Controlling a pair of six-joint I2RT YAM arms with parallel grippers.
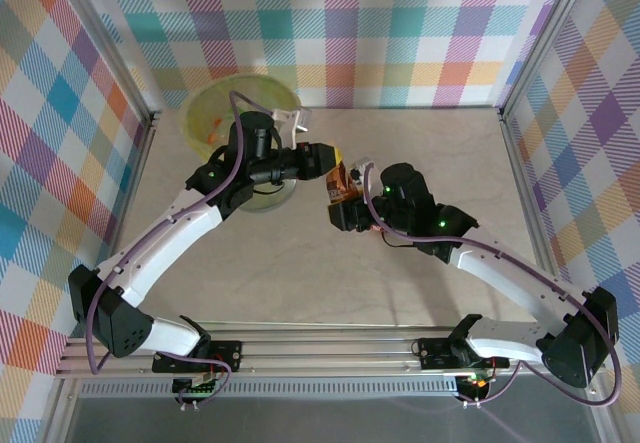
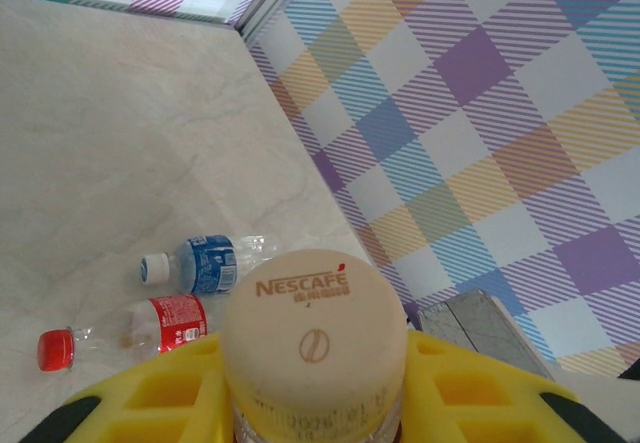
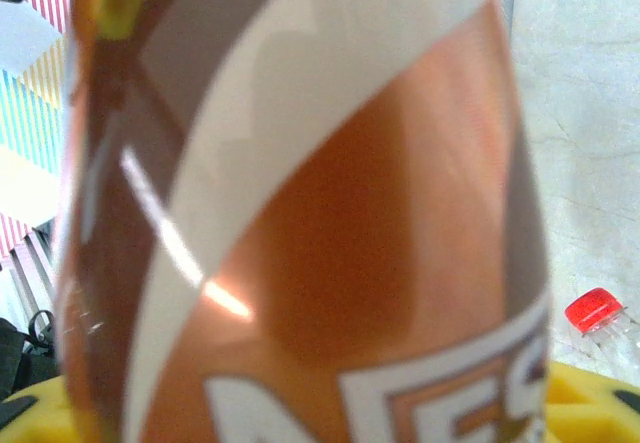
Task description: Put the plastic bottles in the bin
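A Nescafé bottle (image 1: 342,185) with an orange-brown label hangs above the table's middle, between both arms. My left gripper (image 1: 333,157) is shut on its top end. In the left wrist view the cream cap (image 2: 312,335) sits between the yellow fingers (image 2: 155,395). My right gripper (image 1: 346,210) is opening around the lower body, and the label (image 3: 330,243) is very close in the right wrist view. A blue-labelled bottle (image 2: 205,263) and a red-labelled bottle (image 2: 150,325) lie on the table. The bin (image 1: 226,111), lined yellow-green, stands at the back left behind my left arm.
Checked walls and metal frame posts (image 1: 520,163) close off the table on three sides. The red-labelled bottle on the marble-look tabletop (image 1: 300,273) has a red cap. Something orange shows inside the bin.
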